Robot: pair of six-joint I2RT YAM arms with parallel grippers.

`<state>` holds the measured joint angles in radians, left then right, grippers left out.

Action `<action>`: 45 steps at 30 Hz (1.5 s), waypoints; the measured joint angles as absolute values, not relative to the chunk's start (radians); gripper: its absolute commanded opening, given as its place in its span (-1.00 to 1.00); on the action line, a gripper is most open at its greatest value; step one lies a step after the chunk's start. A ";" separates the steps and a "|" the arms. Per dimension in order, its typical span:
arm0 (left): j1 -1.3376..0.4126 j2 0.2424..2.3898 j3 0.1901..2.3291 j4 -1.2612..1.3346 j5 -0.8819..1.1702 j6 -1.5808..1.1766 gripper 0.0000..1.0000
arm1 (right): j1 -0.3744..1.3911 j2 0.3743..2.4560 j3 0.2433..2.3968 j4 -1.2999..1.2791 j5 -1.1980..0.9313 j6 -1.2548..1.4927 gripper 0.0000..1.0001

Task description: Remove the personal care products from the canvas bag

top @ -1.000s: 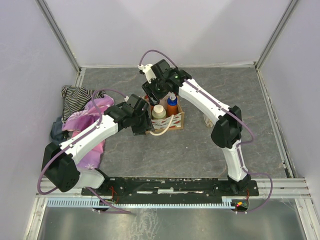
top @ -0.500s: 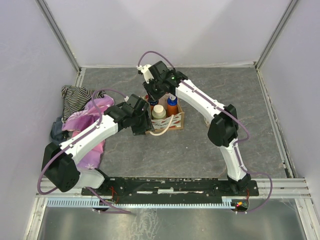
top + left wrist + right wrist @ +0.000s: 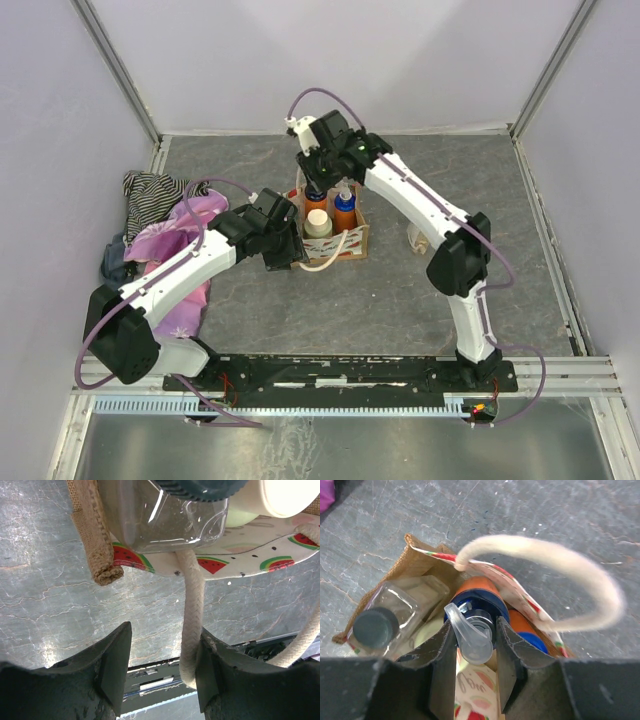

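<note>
The canvas bag (image 3: pixel 345 246) stands mid-table with bottles in it. My right gripper (image 3: pixel 318 188) is over its back left corner. In the right wrist view the right gripper (image 3: pixel 476 625) is shut on the clear pump top of an orange bottle (image 3: pixel 480 587) that stands in the bag. A second orange bottle (image 3: pixel 526 630) and a clear bottle with a dark cap (image 3: pixel 395 611) stand beside it. My left gripper (image 3: pixel 162 635) is open at the bag's front left, and the cream rope handle (image 3: pixel 192 605) rests against its right finger. A beige bottle with a cream cap (image 3: pixel 318 222) sits in front.
A striped cloth (image 3: pixel 150 188), a pink cloth (image 3: pixel 175 240) and a dark cloth (image 3: pixel 112 262) lie at the left edge. A small pale object (image 3: pixel 412 238) lies right of the bag, partly behind my right arm. Walls enclose the table.
My right gripper has closed and now has the orange bottle's pump top between its jaws. The left arm has not moved.
</note>
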<state>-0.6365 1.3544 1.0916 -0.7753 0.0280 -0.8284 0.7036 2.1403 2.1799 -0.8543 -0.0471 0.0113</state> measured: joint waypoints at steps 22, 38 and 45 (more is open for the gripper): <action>-0.636 1.354 1.092 -0.775 0.029 -0.828 0.14 | 0.419 1.733 2.132 -0.876 -0.015 0.047 -0.80; -0.636 1.354 1.092 -0.775 0.029 -0.828 0.14 | 0.373 1.821 1.741 -0.730 0.091 0.044 -0.79; -0.636 1.354 1.092 -0.775 0.029 -0.829 0.14 | 0.371 1.818 1.586 -0.555 0.164 0.102 -0.62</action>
<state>-0.6365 1.3544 1.0916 -0.7753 0.0292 -0.8288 0.3710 1.8183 1.5864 -0.5549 0.1642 0.1017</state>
